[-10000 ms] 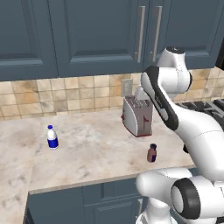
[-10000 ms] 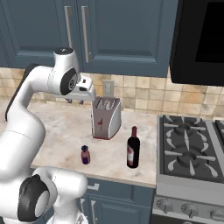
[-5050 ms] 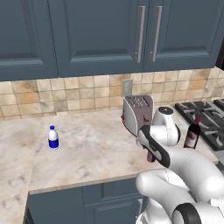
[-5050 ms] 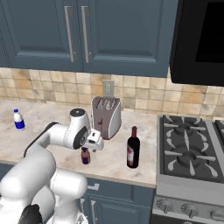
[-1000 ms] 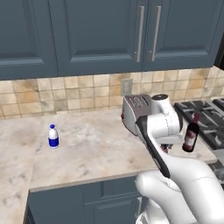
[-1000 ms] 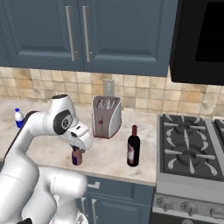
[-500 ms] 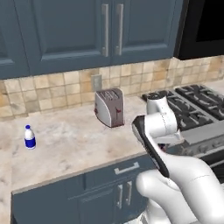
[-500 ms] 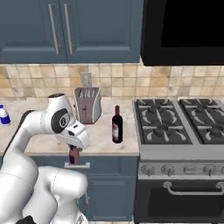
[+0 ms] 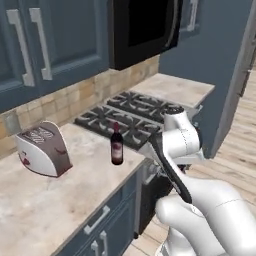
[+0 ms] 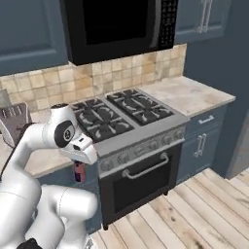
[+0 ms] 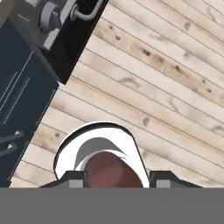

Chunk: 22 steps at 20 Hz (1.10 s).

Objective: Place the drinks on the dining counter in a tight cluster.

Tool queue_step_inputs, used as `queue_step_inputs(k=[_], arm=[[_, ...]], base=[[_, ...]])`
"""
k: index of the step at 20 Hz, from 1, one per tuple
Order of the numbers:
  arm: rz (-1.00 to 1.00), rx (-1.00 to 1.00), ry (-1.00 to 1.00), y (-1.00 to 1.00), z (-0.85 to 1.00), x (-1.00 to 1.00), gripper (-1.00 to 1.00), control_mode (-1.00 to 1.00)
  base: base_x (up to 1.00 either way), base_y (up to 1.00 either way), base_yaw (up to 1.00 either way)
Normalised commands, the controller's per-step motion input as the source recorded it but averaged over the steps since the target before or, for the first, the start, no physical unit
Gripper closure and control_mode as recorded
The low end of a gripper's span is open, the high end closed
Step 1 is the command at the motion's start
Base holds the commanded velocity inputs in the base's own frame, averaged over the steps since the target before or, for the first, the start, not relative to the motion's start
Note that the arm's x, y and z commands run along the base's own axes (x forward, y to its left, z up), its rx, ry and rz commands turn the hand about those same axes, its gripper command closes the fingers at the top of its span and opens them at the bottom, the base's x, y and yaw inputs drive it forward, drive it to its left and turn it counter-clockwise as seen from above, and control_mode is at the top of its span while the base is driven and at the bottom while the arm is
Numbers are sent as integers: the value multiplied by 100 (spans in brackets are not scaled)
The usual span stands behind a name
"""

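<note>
My gripper (image 10: 79, 169) hangs off the counter's front edge, left of the oven, shut on the tiny maroon bottle (image 10: 79, 175). In the hand view the bottle's rounded maroon top (image 11: 113, 169) sits between the two dark fingertips (image 11: 74, 178), with wooden floor far below. The tall dark red wine bottle (image 9: 116, 145) stands upright on the marble counter (image 9: 55, 200) beside the stove, well apart from the gripper. The dining counter is out of view.
A silver toaster (image 9: 42, 148) sits at the counter's back left. The gas stove (image 10: 121, 114) with its oven door handle (image 10: 146, 168) is just right of the gripper, under a black microwave (image 10: 116, 26). Wooden floor (image 10: 194, 214) stretches to the right.
The whole picture has swung right, so the base has turned: stove, oven and floor now fill the views. The gripper keeps its hold on the maroon bottle, now over the floor.
</note>
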Motion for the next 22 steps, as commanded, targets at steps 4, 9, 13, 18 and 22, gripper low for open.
queue_step_inputs(k=[4,9,13,18,22], arm=[[0,0,0,0,0,0,100,100],[0,0,0,0,0,0,100,100],[0,0,0,0,0,0,100,100],[0,0,0,0,0,0,100,100],[0,0,0,0,0,0,100,100]], base=[[0,9,-94],[0,9,-95],[0,9,-95],[0,6,-96],[18,4,-76]])
